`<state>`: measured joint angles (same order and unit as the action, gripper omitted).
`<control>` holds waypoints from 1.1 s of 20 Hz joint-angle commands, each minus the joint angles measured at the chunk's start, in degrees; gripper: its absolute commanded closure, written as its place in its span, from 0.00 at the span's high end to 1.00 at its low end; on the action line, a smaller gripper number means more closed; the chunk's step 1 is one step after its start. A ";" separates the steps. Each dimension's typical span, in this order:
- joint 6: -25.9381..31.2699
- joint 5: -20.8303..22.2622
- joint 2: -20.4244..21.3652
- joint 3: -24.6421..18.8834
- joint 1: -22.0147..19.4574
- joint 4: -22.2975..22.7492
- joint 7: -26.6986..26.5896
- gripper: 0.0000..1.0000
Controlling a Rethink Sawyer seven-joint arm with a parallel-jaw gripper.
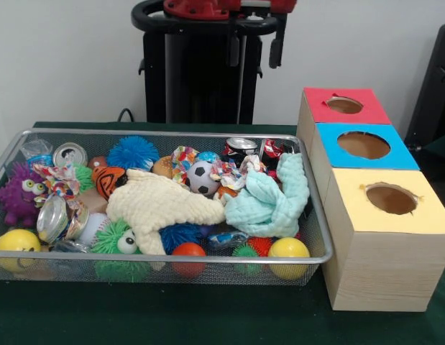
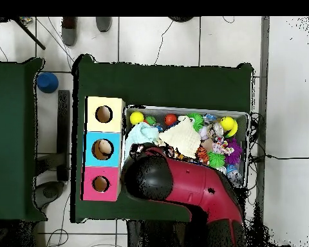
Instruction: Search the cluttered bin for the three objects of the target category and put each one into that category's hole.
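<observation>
From across the table only the arm's (image 1: 222, 11) red and black gripper, its two fingers open, shows at the top edge, drawn back above the wire bin (image 1: 208, 257). From overhead that arm (image 2: 183, 186) spreads over the bin's (image 2: 247, 138) near-left corner and hides what lies beneath; the gripper itself I cannot make out from there.

The bin is crowded. A cream cloth (image 1: 161, 205) sprawls across the middle, a mint cloth (image 1: 272, 201) bunches at its right, and a small soccer ball (image 1: 203, 177) sits just behind them. Yellow balls rest at the near-left (image 1: 17, 244) and near-right (image 1: 288, 251) corners, an orange ball (image 1: 188, 253) between them.

Right of the bin stand three wooden boxes, each with a round hole: red-topped (image 1: 344, 106) farthest, blue-topped (image 1: 364, 146) in the middle, yellow-topped (image 1: 390, 199) nearest.
</observation>
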<state>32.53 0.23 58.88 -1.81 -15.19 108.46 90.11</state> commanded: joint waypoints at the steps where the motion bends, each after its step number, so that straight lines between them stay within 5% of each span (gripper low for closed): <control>1: 1.44 1.27 -1.29 -7.47 -4.50 -0.21 -3.80 1.00; 22: 0.11 5.62 -0.48 -15.73 -17.41 3.59 -10.25 1.00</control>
<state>32.53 1.29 58.89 -10.92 -29.05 108.47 90.11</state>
